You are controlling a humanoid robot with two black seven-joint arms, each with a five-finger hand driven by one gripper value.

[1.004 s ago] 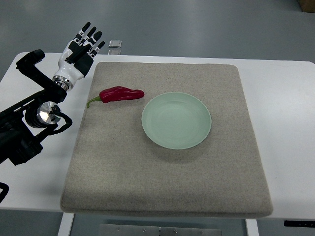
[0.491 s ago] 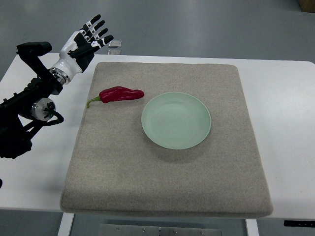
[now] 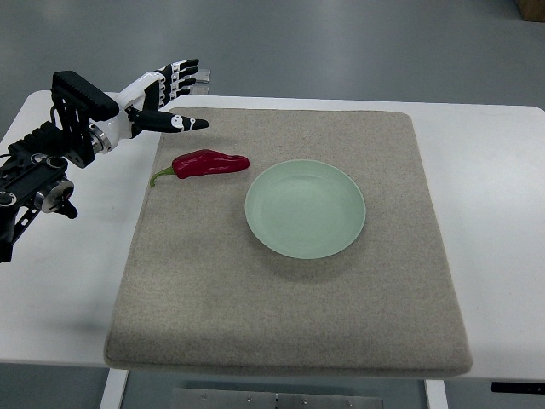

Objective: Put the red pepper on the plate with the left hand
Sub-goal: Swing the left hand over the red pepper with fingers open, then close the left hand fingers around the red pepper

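While its fingers stayed spread and empty, the left hand (image 3: pixel 163 94) hovered above the mat's (image 3: pixel 289 324) far-left corner, just beyond the red pepper (image 3: pixel 209 162) lying beside the plate (image 3: pixel 305 209).

A: What covers the white table (image 3: pixel 494 213)?
B: A grey-beige mat (image 3: pixel 289 298) lies on its middle, with white margins at 3 and 9 o'clock.
A: Anything more?
B: A small clear object (image 3: pixel 201 79) at 11 o'clock, and grey floor (image 3: pixel 341 43) at 12.

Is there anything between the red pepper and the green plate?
No. In the top view, only bare grey mat shows between the red pepper and the green plate.
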